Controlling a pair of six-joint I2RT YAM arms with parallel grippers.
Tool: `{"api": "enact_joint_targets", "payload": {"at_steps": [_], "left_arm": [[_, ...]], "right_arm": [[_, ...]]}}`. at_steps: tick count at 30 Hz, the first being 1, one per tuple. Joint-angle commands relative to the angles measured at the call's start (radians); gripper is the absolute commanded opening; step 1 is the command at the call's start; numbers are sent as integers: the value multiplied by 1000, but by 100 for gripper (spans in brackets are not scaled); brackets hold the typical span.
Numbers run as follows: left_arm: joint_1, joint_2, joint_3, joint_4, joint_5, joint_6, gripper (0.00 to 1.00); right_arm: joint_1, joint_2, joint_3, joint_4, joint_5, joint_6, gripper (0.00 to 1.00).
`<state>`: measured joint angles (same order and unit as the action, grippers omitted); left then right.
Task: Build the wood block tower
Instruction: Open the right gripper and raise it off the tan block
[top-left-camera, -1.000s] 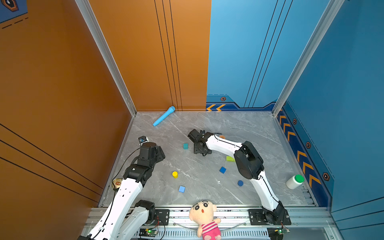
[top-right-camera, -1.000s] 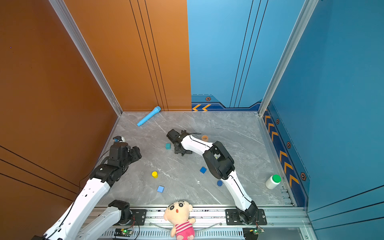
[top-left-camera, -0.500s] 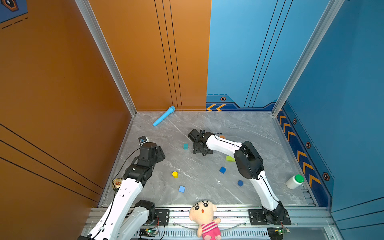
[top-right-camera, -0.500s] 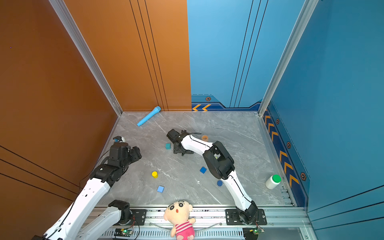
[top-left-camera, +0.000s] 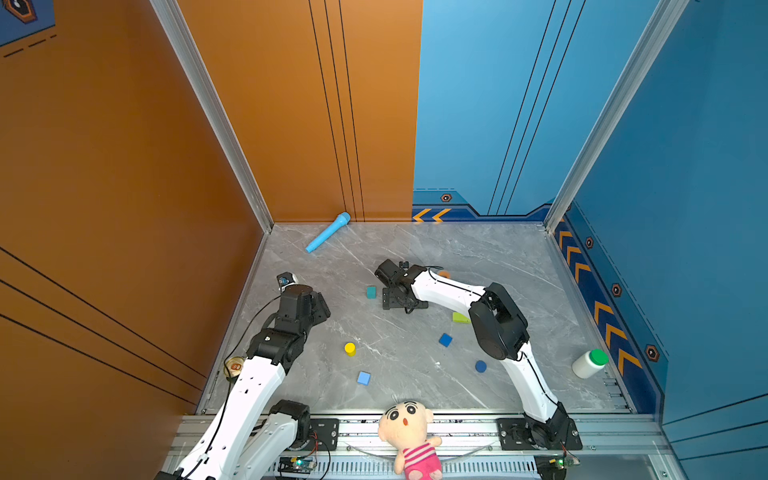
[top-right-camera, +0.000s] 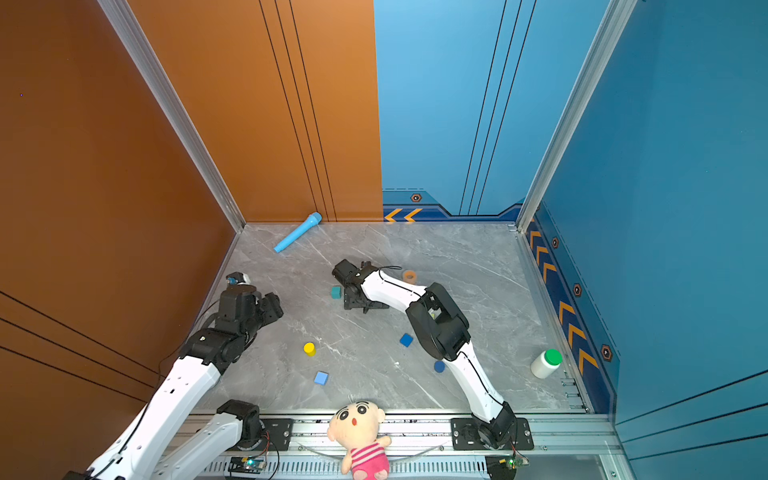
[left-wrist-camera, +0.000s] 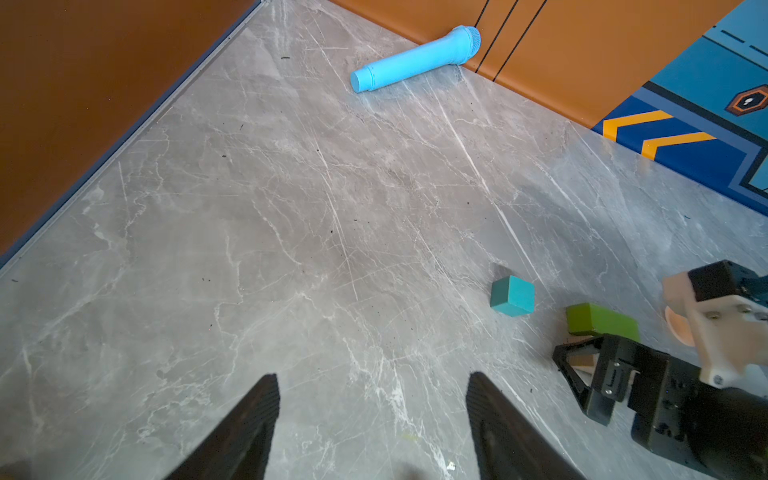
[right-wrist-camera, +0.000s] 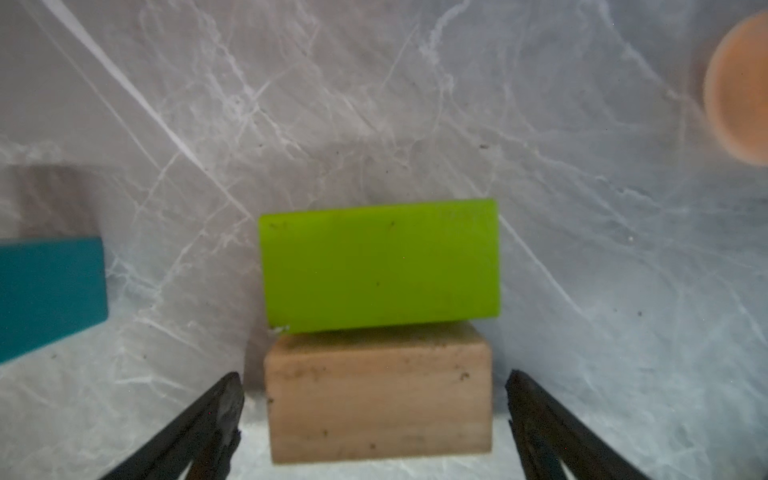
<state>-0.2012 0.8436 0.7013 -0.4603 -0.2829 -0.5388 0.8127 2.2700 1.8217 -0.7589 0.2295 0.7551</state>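
R gripper (right-wrist-camera: 374, 384): I see the jaws spread wide either side of tan brick (right-wrist-camera: 378, 411), gaps both sides, no grip.
Stack: lime green brick (right-wrist-camera: 378, 266) sits on tan brick, mid-table.
Teal cube (left-wrist-camera: 512, 296): just beside stack.
L gripper (left-wrist-camera: 372, 386): spread, empty, over bare table (left-wrist-camera: 249, 208).

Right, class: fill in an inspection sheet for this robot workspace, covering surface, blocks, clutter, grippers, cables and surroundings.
Surface: grey marble table.
Job's things: green brick on tan brick; teal cube, yellow cylinder, light blue cube, dark blue cube, dark blue cylinder, second green block loose.
Clutter: microphone, tape ring, bottle, doll.
Grippers: left gripper open, empty; right gripper open, astride tan brick.
Cables: black cable along right arm.
Surroundings: orange wall, blue wall.
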Motion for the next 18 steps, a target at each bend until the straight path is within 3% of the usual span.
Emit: {"api": "enact_joint_targets", "payload": {"at_steps": [1, 10, 18], "left_arm": [[8, -13, -9, 8, 11, 12, 73], [5, -20, -10, 8, 12, 10, 73], [-12, -18, -7, 8, 25, 7, 72]], "right_arm": [[6, -97, -8, -38, 1, -25, 100], [11, -189, -8, -63, -2, -38, 100], [20, -334, -80, -68, -42, -127, 100]]}}
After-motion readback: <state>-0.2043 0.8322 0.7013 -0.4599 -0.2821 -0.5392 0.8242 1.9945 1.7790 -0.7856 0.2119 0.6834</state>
